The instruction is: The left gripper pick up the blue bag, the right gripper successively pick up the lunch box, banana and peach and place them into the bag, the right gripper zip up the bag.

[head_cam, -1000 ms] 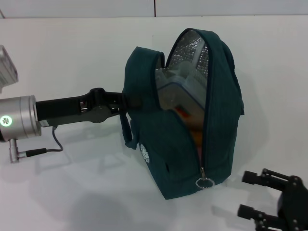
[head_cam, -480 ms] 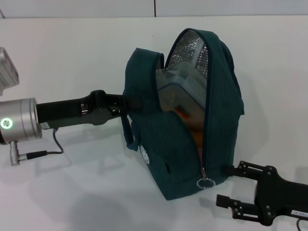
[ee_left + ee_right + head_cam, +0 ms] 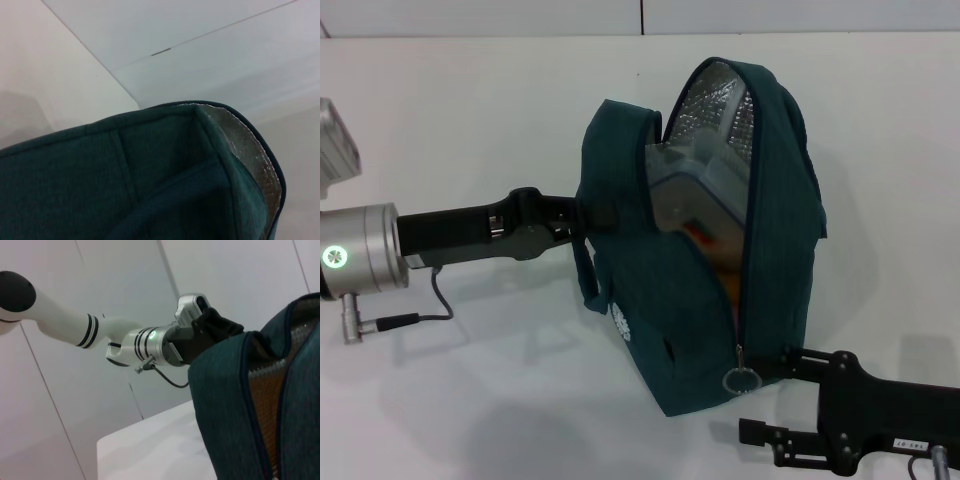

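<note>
The blue bag stands upright on the white table, its zipper open down the front and its silver lining showing. My left gripper reaches in from the left and is shut on the bag's left edge. Inside, the clear lunch box leans in the upper part, and a yellow-orange strip of the banana shows below it. The peach is hidden. My right gripper is open at the bag's lower front corner, right beside the zipper's ring pull. The wrist views show the bag's fabric.
The white table spreads around the bag, with a wall behind it. The left arm's silver wrist and its cable lie at the left. The left arm also shows in the right wrist view.
My right gripper has moved left from the bottom right corner up to the bag's lower front, beside the ring pull. The bag and left gripper have stayed put.
</note>
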Tool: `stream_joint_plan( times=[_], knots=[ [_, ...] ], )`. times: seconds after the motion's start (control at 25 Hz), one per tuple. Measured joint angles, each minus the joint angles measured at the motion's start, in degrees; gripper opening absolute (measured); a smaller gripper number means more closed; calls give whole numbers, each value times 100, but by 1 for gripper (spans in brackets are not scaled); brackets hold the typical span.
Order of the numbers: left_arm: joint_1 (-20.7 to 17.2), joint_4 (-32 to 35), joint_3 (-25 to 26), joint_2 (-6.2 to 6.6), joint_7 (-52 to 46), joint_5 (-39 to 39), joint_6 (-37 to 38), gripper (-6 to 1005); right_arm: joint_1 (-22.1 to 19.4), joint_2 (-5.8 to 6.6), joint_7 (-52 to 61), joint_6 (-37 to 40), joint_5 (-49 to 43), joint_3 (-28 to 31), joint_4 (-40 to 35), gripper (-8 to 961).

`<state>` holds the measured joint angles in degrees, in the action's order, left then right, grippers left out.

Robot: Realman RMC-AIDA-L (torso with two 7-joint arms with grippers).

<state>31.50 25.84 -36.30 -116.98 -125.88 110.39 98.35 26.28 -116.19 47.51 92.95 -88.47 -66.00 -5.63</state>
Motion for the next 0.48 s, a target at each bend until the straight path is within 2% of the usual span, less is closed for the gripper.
stream_joint_plan(
  times=[0.48],
  knots=[
    [-4, 0, 0, -9, 4, -1, 0, 44, 15, 0, 17, -32, -34, -7, 31, 657]
  ],
)
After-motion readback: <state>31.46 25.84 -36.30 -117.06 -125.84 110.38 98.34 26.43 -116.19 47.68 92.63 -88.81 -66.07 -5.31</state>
